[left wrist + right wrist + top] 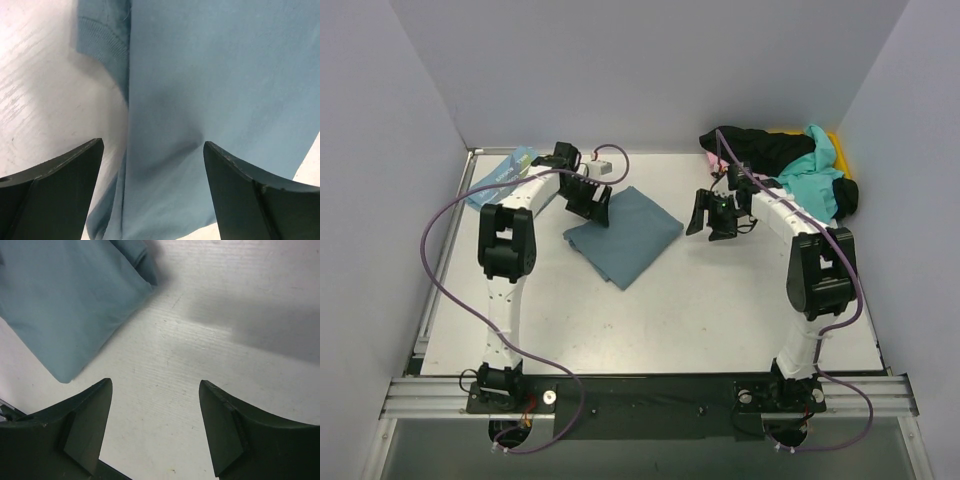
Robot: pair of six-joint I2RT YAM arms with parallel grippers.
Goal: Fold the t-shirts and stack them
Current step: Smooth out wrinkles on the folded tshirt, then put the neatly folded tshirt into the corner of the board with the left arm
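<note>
A folded slate-teal t-shirt (625, 235) lies flat at the table's middle. It fills the left wrist view (215, 90), with a ribbed sleeve hem at upper left, and shows at the upper left of the right wrist view (65, 300). My left gripper (592, 207) is open and empty, just over the shirt's left edge. My right gripper (705, 215) is open and empty over bare table, right of the shirt. A folded light-blue shirt (500, 178) lies at the far left. A heap of black (760, 148), turquoise (815, 172) and pink (711, 157) shirts sits at the far right.
A yellow bin (832, 145) sits under the heap at the back right corner. Purple cables loop from both arms. White walls close in the table on three sides. A metal rail (650, 392) runs along the near edge.
</note>
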